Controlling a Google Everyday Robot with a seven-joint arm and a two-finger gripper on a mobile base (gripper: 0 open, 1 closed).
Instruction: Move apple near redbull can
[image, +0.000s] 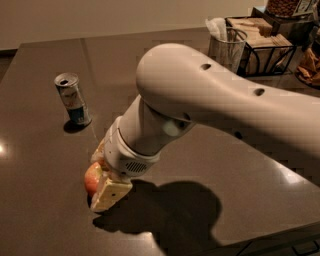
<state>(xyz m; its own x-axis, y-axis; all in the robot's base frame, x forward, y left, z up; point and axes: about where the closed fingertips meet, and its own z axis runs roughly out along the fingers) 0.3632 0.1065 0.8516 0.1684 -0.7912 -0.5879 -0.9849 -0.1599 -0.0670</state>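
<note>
The apple (91, 179) lies on the dark table (45, 200) at the lower left, mostly hidden by my gripper (103, 171). The cream fingers (111, 192) stand on both sides of the apple and are closing, but the gripper is not yet shut on the apple. The apple still rests at table level. The redbull can (73, 98), slim, silver and blue with an open top, stands upright at the back left, well beyond the apple. My big white arm (210, 105) reaches in from the right and covers the middle of the table.
A wire basket with boxes (262, 47) and a mesh cup holding napkins (226, 46) stand at the back right. The table's front edge (260, 239) runs along the lower right. The wider gold-brown can is hidden behind the arm.
</note>
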